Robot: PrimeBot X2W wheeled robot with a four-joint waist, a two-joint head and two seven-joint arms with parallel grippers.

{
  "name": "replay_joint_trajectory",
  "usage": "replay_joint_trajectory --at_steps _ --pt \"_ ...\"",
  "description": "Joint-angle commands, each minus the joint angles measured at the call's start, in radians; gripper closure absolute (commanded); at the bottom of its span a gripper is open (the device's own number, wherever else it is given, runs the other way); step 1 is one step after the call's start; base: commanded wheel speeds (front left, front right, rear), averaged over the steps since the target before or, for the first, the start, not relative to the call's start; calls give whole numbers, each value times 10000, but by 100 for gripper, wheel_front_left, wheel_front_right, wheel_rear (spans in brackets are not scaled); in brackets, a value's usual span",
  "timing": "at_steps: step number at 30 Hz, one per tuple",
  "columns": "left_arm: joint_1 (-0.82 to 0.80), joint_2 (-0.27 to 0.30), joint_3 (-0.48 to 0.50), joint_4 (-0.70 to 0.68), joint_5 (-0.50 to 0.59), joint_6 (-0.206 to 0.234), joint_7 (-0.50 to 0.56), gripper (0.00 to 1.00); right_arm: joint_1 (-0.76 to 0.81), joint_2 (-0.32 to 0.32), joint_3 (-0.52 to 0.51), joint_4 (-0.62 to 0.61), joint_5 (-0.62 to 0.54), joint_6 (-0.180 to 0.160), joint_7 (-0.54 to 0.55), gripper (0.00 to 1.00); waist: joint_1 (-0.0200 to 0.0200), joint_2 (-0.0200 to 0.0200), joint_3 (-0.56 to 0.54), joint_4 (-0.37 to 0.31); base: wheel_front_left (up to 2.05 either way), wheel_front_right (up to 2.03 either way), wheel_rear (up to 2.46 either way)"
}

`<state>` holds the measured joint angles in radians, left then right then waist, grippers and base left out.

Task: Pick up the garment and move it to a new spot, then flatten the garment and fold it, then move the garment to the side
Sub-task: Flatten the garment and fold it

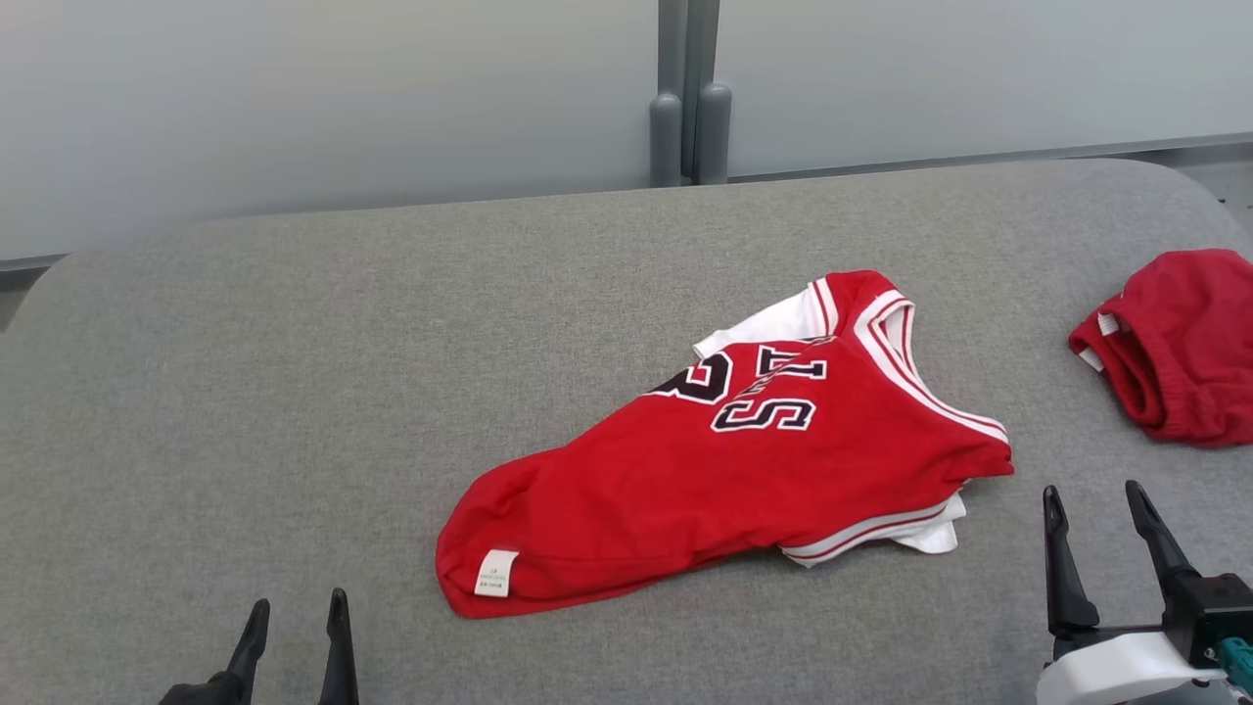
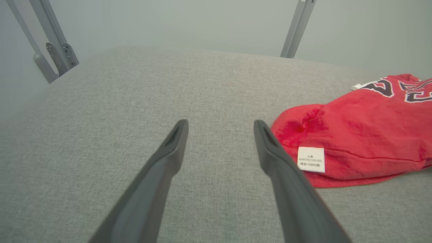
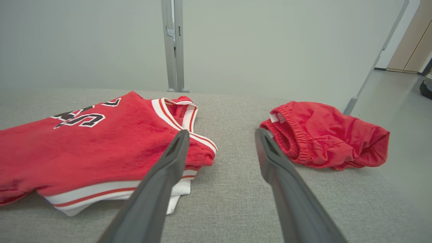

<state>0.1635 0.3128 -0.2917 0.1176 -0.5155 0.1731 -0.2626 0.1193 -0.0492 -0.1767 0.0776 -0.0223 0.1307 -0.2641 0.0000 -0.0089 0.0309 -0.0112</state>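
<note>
The red jersey [image 1: 744, 460] lies rumpled on the grey padded surface [image 1: 294, 323], slightly right of the middle in the head view. Its hem end points toward the robot's left and its striped neck and armhole end toward the robot's right. Neither gripper touches it.

The left gripper [image 1: 299, 599] sits nearer the robot and to the left of the hem corner, near it but apart, with its two dark fingers spread wide and nothing between them. The right gripper [image 1: 1091, 490] stands just beside the armhole end, also spread wide and empty. In the right wrist view its fingers frame the bare strip of surface between the jersey and a pair of red shorts [image 1: 1175, 343] lying well off to the right.

A fold cuts the jersey's black-and-white lettering, so only part of a number and a few letters can be made out. White fabric pokes out at the shoulder and under the lower armhole; what it belongs to is unclear. The print on the white label [image 1: 496, 573] at the hem is too small to read in the head view. The shorts run off the right edge of the head view, and the left gripper's body is cut off by the bottom edge.
</note>
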Motion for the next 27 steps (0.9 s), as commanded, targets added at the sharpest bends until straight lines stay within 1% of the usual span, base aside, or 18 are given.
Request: replay_joint_trajectory --at_steps 1,7,14,19,21,23,26,27 --pt "92 -61 82 75 110 -100 -27 0 21 -27 37 51 -76 1 -3 0 0 89 -81 91 0 0 0" --pt "64 -379 429 239 514 -480 -28 0 87 -27 134 180 -36 1 -3 0 0 89 -103 190 0 0 0" --pt "165 -670 758 350 850 -765 -28 0 98 -27 250 279 -52 1 -3 0 0 89 -110 224 0 0 0" --pt "81 -871 796 360 1051 -876 -28 0 37 -24 421 440 -98 1 -3 0 0 89 -26 253 0 0 0" --pt "-15 -985 676 477 966 -1014 16 0 -73 -24 589 629 -128 1 -1 0 0 89 37 288 0 0 0" --pt "-269 -970 489 580 983 -1125 290 0 -213 -55 760 984 -253 1 8 0 0 89 150 314 0 0 0" --pt "-687 -963 187 634 1069 -1181 945 0 -716 -462 1147 1531 -281 -1 454 0 0 89 395 309 0 0 0" --pt "-829 -971 145 602 1081 -1124 1149 0 -891 -607 1310 1682 -243 -1 653 0 0 89 467 301 0 0 0"
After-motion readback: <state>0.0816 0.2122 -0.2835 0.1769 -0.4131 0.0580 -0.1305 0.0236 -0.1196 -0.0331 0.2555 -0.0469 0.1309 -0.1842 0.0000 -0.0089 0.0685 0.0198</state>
